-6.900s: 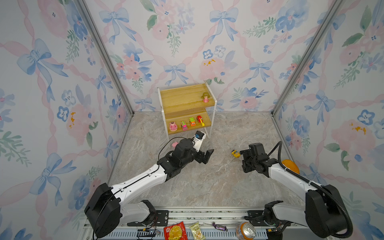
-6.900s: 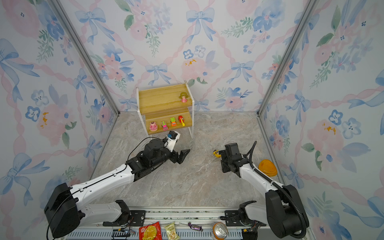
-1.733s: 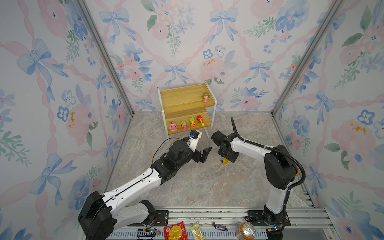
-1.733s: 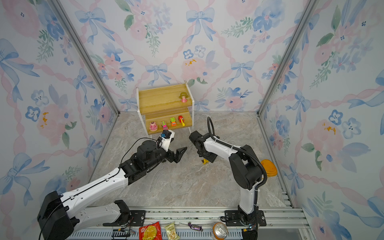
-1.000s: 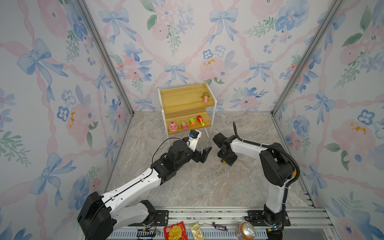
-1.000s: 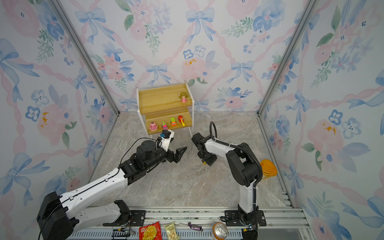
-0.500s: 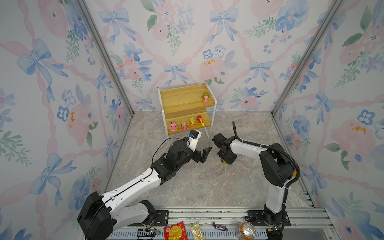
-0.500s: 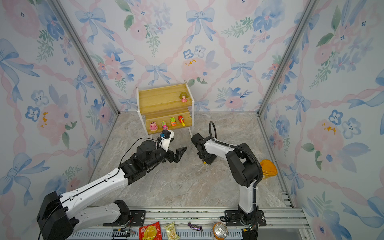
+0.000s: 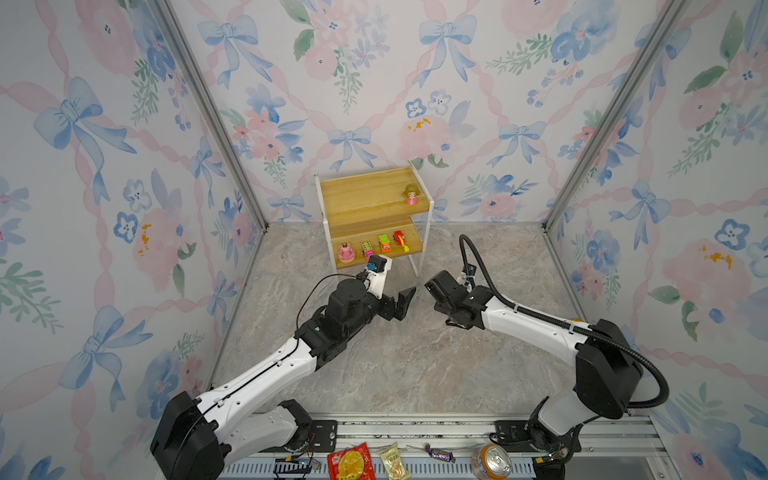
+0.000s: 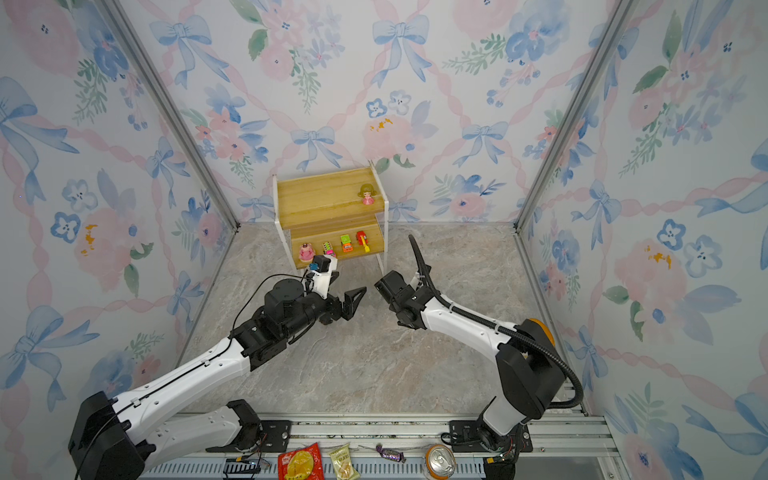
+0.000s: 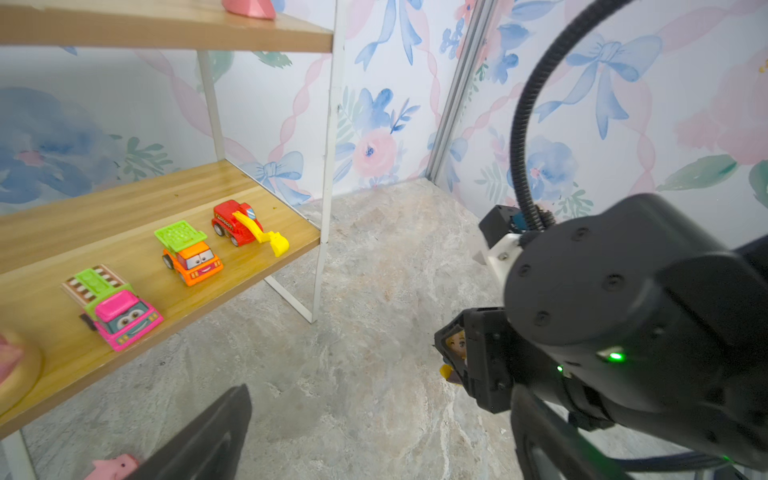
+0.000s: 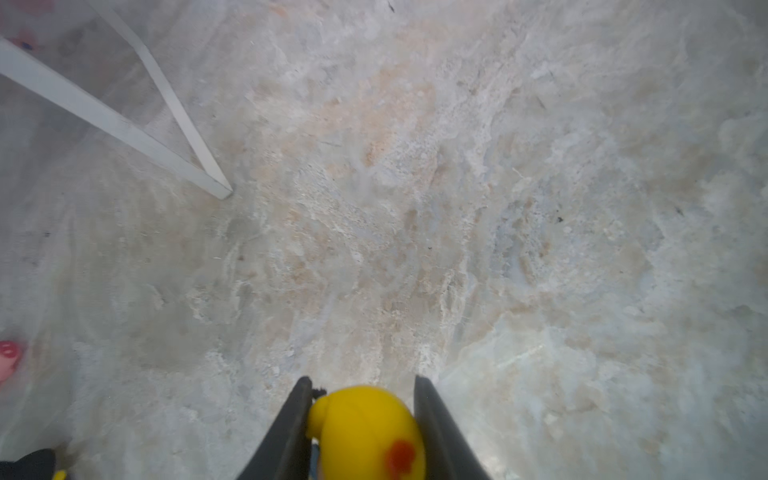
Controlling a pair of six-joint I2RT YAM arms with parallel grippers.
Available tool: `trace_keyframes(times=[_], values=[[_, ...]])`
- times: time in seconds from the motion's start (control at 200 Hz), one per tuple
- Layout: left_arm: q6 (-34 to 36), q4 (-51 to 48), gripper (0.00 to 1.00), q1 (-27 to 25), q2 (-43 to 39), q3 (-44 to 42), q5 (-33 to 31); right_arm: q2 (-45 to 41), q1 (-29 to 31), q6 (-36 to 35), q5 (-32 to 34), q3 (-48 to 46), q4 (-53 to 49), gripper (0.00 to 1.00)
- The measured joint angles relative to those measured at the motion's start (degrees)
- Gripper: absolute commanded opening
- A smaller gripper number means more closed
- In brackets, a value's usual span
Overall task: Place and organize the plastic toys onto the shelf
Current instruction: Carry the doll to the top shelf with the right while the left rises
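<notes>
- Yellow plastic hair fills the gap of the right tool. It is clamped across the head of the figure, probably because the head is the widest firm part of so small a toy.
- In both top views the figure itself is hidden under that tool, which sits at 5 o'clock from the shelf, near its front leg. The toy is clear of the desk.
- The shelf stands at 12 o'clock on the desk, backed against the wall, so only its front is open to the arms.
- Its lower board carries a round pink toy and three cars in a row along the front edge.
- The top board holds only a doll at its 3 o'clock end, so the figure likely belongs beside it.
- The left tool is spread wide with nothing in it, at 6 o'clock from the shelf. It is rising and drawing back.
- A pig lies on the desk by that tool, not yet shelved.
- The packets and the can sit at the 6 o'clock rail, outside the work.
</notes>
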Motion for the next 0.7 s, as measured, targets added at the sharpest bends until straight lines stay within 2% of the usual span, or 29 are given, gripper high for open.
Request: trace_keyframes(times=[0.11,0.24,0.33,0.49,0.7], values=[[-1.4,-0.17,0.98,3.5,-3.06,0.31,1.03,-4.31,1.22,-7.54,0.98,-0.13,3.89,0.25],[-4.37,-2.38,0.98,11.8,-5.68,2.89,3.63,-8.39,3.39,-18.12,1.16,0.0,8.92,0.26],[-5.97,-4.2,0.98,15.58,-6.95,5.49,4.52,-11.08,4.15,-25.0,-0.61,0.63,12.57,0.27],[-9.29,-5.25,0.98,22.64,-8.11,8.74,7.72,-11.98,4.2,-36.46,-7.8,8.09,16.98,0.27],[-13.09,-6.4,0.98,31.89,-6.97,10.27,10.84,-5.46,4.13,-48.63,-22.43,25.59,21.14,0.3]])
